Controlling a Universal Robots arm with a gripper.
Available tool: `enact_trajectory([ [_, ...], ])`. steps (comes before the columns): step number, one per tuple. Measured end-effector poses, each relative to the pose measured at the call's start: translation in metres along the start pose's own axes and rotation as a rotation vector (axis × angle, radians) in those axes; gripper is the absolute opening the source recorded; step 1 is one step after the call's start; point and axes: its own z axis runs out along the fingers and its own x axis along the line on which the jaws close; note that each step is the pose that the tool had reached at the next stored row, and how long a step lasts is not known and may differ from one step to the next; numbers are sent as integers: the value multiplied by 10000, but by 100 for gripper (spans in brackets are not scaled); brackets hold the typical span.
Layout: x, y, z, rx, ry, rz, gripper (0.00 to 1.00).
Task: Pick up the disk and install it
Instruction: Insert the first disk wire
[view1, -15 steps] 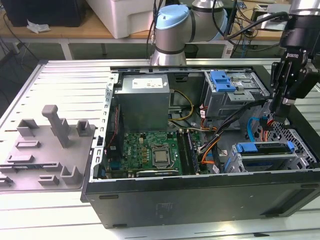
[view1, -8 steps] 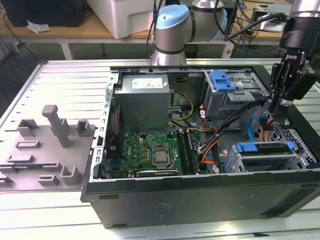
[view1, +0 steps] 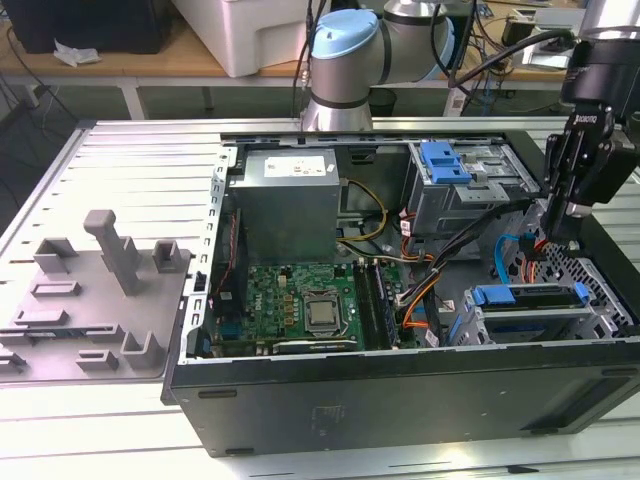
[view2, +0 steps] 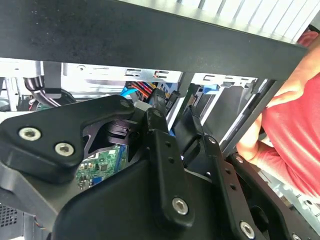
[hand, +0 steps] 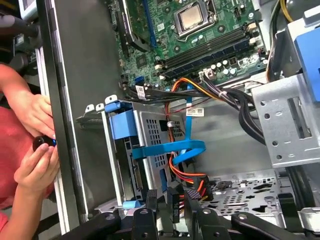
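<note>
Exterior view: the disk sits in the lower drive cage by the case's near wall. Its long axis runs across the view, left to right, with a blue plastic rail over dull silver metal. The gripper hangs above it, toward the exterior view's right.

Second wrist view: matte black fingers; jaws narrowly parted, and we see nothing pinched.

First wrist view: we note a black cable plug in the gap of the gripper. The disk's blue rail lies beside it, next to perforated steel.
</note>
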Motion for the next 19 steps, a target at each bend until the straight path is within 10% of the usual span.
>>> enact_trajectory([
  [19, -100, -3, -5, -36, 85, 70, 35],
])
